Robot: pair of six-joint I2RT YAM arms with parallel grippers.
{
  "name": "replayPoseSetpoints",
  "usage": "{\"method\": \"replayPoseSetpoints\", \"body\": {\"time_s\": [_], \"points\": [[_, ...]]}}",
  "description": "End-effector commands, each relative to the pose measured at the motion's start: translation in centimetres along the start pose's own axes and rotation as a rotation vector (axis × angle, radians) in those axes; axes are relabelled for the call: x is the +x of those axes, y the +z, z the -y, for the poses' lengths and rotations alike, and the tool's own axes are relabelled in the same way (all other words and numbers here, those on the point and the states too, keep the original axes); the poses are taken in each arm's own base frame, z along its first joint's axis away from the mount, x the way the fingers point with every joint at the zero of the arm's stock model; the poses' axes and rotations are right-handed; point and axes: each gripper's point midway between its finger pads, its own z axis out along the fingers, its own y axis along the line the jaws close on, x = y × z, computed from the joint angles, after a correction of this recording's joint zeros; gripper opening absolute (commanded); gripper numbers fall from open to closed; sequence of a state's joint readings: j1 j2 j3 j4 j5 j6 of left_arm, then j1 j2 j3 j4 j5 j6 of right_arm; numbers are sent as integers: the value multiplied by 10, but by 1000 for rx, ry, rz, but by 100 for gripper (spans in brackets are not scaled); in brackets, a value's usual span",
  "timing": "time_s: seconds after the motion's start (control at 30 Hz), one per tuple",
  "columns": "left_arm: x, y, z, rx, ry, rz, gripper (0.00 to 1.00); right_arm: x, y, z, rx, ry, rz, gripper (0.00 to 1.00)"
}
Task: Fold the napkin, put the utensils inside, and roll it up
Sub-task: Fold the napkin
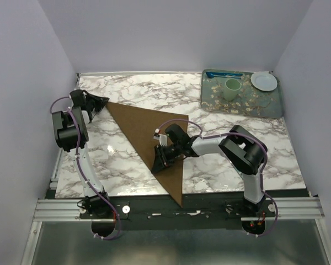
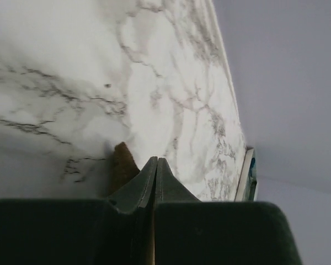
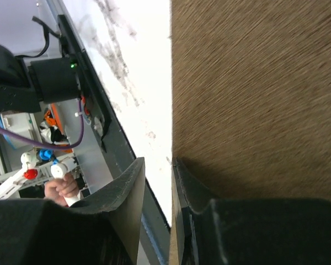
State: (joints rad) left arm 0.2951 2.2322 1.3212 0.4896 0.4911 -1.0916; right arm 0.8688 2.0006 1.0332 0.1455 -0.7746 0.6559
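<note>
Napkin (image 1: 149, 132) triangle-folded, anchored.
L jaws clamp its corner as anchor; R jaws, barely open, straddle edge, prob. to straighten.

I find bare white marble tabletop (image 1: 127, 160) open at lower left and centre right, but the folded brown cloth napkin (image 1: 149, 124) fills the middle and the patterned green tray (image 1: 267, 105) blocks the upper right corner.

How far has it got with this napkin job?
Done: the napkin lies folded into a triangle. In hand: the left gripper pinches its far corner, the right gripper straddles an edge. Left: the utensils, on the tray, go in; then rolling.
</note>
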Motion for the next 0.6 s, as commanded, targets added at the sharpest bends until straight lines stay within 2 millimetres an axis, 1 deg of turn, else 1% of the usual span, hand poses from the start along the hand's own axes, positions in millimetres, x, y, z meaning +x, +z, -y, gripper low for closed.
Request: {"method": "replayPoseSetpoints", "body": {"time_s": [0.0, 0.1, 0.13, 0.17, 0.2, 0.23, 0.27, 0.3, 0.33, 0.4, 0.5, 0.53, 0.57], "points": [[5, 2, -47, -82, -96, -18, 7, 7, -10, -18, -3, -21, 15, 34], [3, 2, -55, -130, -82, -18, 7, 8, -14, -23, -9, -22, 22, 34], [5, 3, -63, -160, -90, -20, 7, 8, -15, -24, -10, -22, 24, 34], [-1, 4, -63, -159, -89, -12, 7, 7, -16, -26, -12, -23, 26, 34], [-3, 5, -64, -159, -89, -12, 7, 5, -18, -30, -17, -32, 35, 34], [-1, 7, -68, -167, -92, -23, 7, 6, -19, -30, -14, -32, 38, 34], [-8, 11, -62, -155, -70, -18, 7, 5, -21, -30, -10, -33, 42, 34], [-10, 12, -62, -156, -34, -26, 7, 5, -22, -32, -5, -39, 50, 34], [-8, 12, -64, -175, -28, -42, 7, 6, -23, -30, 5, -38, 47, 34], [-14, 13, -57, -171, 0, -40, 7, 14, -25, -22, 33, -29, 44, 34], [-20, 4, -46, -184, 51, -32, 8, 33, -24, -11, 75, -27, 16, 34], [-25, -2, -32, -176, 72, -20, 10, 38, -23, -8, 86, -28, 5, 34], [-25, -7, -29, -183, 73, -15, 11, 44, -21, -7, 92, -29, -8, 34]]}}
